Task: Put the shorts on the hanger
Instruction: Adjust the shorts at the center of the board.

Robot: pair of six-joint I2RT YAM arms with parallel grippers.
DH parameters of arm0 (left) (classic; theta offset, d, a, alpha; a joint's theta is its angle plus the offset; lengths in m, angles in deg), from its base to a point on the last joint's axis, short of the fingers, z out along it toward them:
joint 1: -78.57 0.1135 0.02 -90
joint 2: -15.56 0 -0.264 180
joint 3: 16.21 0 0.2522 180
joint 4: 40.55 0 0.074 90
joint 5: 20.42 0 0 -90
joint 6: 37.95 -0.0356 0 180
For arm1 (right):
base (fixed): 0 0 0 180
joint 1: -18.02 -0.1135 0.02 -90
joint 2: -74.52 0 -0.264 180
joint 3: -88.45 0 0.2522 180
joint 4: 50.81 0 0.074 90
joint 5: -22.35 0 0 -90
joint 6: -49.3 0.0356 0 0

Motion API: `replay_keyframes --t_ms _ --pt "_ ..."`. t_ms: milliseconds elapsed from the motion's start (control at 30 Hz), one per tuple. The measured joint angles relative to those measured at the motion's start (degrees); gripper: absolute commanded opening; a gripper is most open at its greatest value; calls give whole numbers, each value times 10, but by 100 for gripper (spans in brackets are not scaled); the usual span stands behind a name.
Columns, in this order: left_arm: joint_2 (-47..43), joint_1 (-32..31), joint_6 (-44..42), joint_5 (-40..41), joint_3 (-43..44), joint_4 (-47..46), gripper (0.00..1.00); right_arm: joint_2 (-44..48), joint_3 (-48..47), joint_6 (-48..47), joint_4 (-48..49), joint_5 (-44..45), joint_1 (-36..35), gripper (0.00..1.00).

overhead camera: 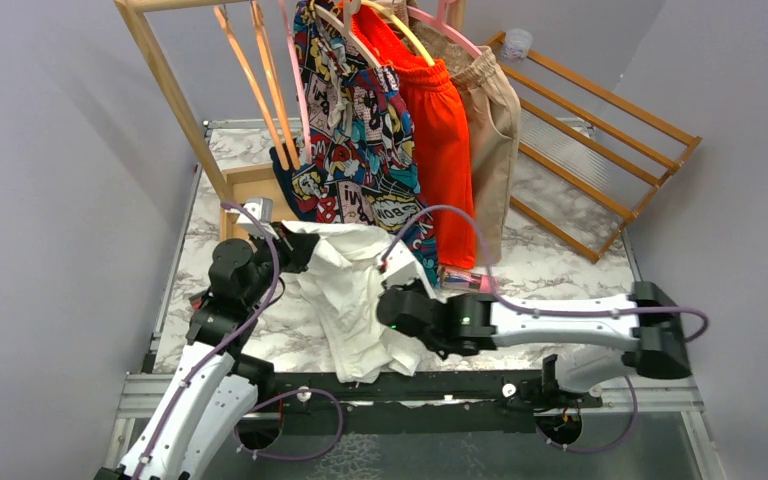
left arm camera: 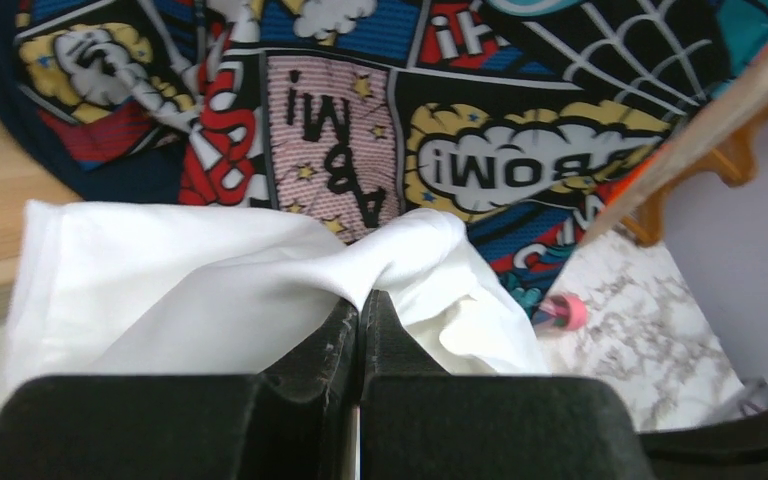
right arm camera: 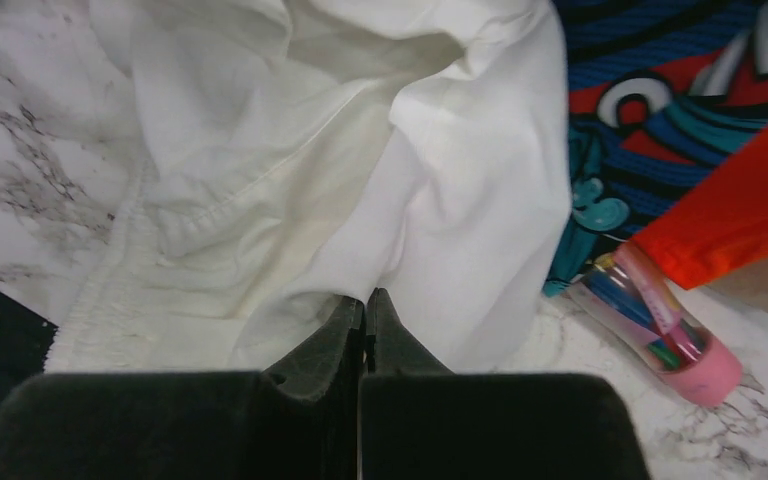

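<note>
The white shorts hang bunched between my two grippers above the marble table, with the lower part trailing toward the front edge. My left gripper is shut on a fold of the shorts; in the left wrist view its jaws pinch the fabric. My right gripper is shut on another fold; in the right wrist view the shorts fill the space ahead, with the gathered waistband at lower left. A thin light-pink hanger hangs on the rack left of the comic-print shorts, mostly hidden.
A wooden rack holds orange hangers, comic-print shorts, orange-red shorts and beige shorts right behind my grippers. A pink pen case lies on the table. A slatted wooden frame leans at the right.
</note>
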Motion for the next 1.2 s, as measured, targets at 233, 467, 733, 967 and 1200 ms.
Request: replay_keyframes --t_ms 233,467,733,967,1200 --pt "39 -27 42 -100 26 -58 0 208 24 3 -59 51 0 1" --pt "98 -134 51 -110 51 -101 0 327 57 7 -122 64 0 1" --pt "156 -295 38 -32 63 -105 0 378 78 -44 -145 19 0 1" --pt "152 -304 14 -1 145 -87 0 411 30 -117 -152 -64 0 1" --pt "144 -304 -52 6 362 -57 0 405 -164 -216 -110 -162 0 1"
